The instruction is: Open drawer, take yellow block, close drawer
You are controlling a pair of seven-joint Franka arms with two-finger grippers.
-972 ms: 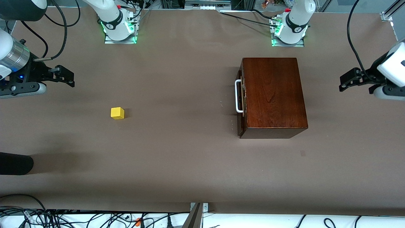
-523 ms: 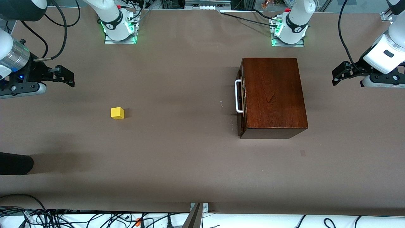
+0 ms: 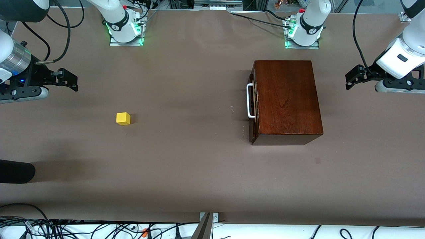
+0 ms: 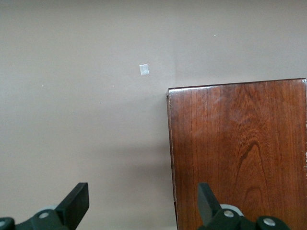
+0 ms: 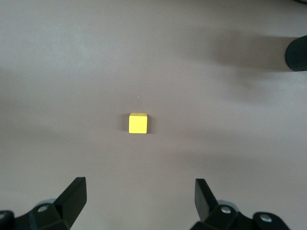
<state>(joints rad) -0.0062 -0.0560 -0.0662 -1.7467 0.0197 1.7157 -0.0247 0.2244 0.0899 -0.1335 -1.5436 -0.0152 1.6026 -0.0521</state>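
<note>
The dark wooden box [image 3: 286, 99] stands toward the left arm's end of the table. Its drawer [image 3: 253, 103] looks shut, and the white handle [image 3: 249, 101] faces the right arm's end. The yellow block [image 3: 123, 118] [image 5: 138, 123] lies alone on the brown table toward the right arm's end. My right gripper [image 3: 69, 83] [image 5: 140, 189] hangs open and empty over the table at that end, short of the block. My left gripper [image 3: 349, 80] [image 4: 142, 196] is open and empty, over the table by the box's [image 4: 237, 153] handle-less end.
A black rounded object [image 3: 16, 171] [image 5: 296, 52] juts in at the right arm's end, nearer the front camera than the block. A small pale patch [image 3: 318, 160] [image 4: 144, 70] marks the table near the box. Cables [image 3: 99, 229] run along the front edge.
The left arm has swung so that its gripper sits a little closer to the box. The right arm, the block and the box have not moved.
</note>
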